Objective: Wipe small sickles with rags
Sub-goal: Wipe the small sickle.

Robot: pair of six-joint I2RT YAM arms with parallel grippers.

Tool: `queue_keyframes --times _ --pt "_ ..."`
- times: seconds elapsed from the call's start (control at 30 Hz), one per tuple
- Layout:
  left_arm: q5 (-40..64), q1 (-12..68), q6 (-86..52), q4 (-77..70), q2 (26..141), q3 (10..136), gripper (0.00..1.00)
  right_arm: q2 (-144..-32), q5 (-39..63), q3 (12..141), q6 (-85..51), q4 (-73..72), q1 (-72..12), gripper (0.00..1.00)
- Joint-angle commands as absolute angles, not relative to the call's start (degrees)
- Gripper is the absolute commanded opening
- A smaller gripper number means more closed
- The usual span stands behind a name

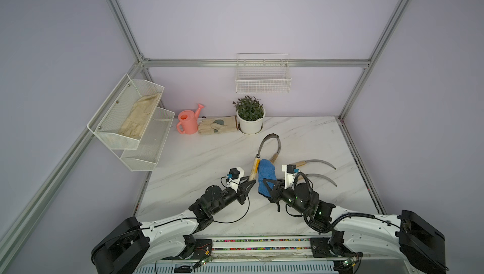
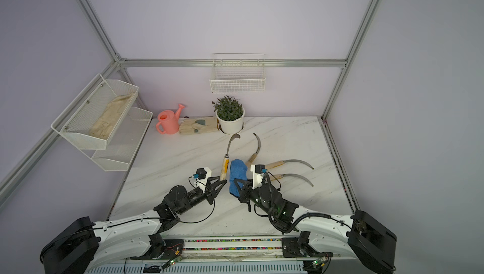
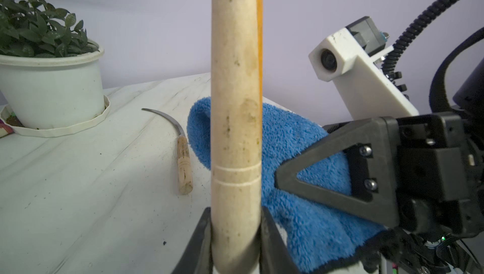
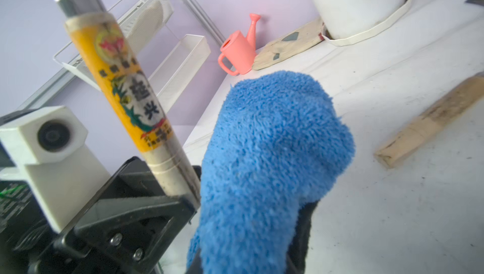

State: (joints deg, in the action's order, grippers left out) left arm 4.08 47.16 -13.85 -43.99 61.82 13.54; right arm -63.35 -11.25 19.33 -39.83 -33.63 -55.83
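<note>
No lane between my left gripper (image 1: 252, 181), clamped on the raised sickle (image 1: 254, 168), and my right gripper (image 1: 271, 182), pinching the blue rag (image 1: 265, 172): rag and handle sit just beside each other. Low sweeps to my right meet a loose sickle (image 2: 275, 165), a second sickle (image 2: 277, 176) just nearer me, and a third sickle (image 2: 252, 158) behind the rag. The back edge is lined by potted plant (image 1: 250, 118), glove (image 1: 217, 125) and watering can (image 1: 188, 123), with a wire basket (image 1: 263, 83) on the wall above and a tiered rack (image 1: 136, 128) at the left wall. Bare table (image 1: 199, 160) lies open to my left and at the near right corner.

held sickle (image 3: 235, 102) blade cut off, rag (image 4: 267, 155) partly covering right fingers (image 3: 288, 179)
</note>
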Motion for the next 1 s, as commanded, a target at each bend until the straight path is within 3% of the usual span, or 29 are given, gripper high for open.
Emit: queue_keyframes --times 0.0,0.43,0.97 --pt "4.9 47.0 -12.5 -44.1 63.8 16.5 0.00 -66.9 -11.3 20.4 -40.1 -37.3 -55.7 0.00" --pt "5.7 47.0 -9.4 -40.4 67.8 20.0 0.00 -78.1 -7.9 26.4 -38.8 -41.1 -55.7 0.00" --pt "5.2 46.9 -8.4 -40.4 68.5 20.2 0.00 -69.9 0.0 35.1 -36.7 -30.5 -47.5 0.00"
